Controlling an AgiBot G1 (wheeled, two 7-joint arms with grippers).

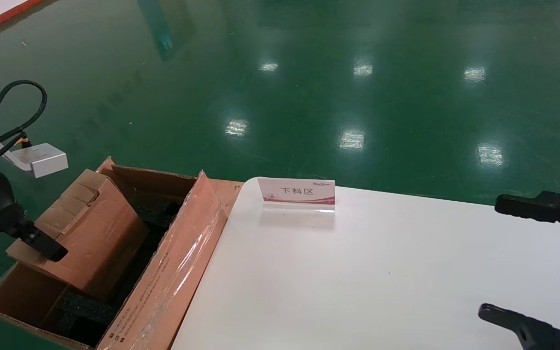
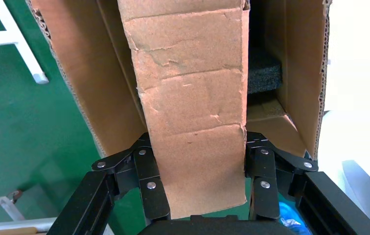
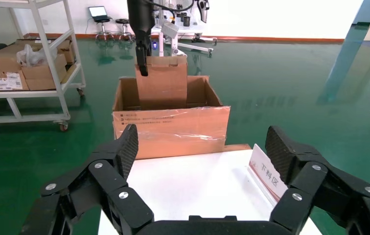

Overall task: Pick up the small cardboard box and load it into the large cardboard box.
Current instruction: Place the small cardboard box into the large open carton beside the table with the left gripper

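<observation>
The left gripper (image 2: 197,186) is clamped on the small cardboard box (image 2: 193,112); in the left wrist view its black fingers (image 2: 153,188) press against the two opposite sides of the box, with the cardboard filling the gap between them. In the head view the same gripper (image 1: 42,245) sits at the lower left of the frame, gripping the near end of the small box (image 1: 88,228). The box is tilted, its lighter folded flaps toward the upper left, and it is partly down inside the large cardboard box (image 1: 173,272). Black foam blocks (image 1: 83,311) show under and beside it within the carton. The carton's long taped flap (image 1: 178,262) stands up along the edge of the white table (image 1: 382,272), which fills the lower right of the head view.

A small sign (image 1: 297,192) with red trim stands on the table near its far edge, close to the carton's corner.

The right gripper (image 3: 202,156) hangs above the table at the right edge of the head view, its jaws spread wide with nothing between them. Through them the right wrist view shows the carton (image 3: 171,122) in mid frame with the small box (image 3: 161,83) sticking up out of it, and a metal shelf rack (image 3: 26,63) with more boxes at the upper left. The floor (image 1: 309,87) is glossy green.
</observation>
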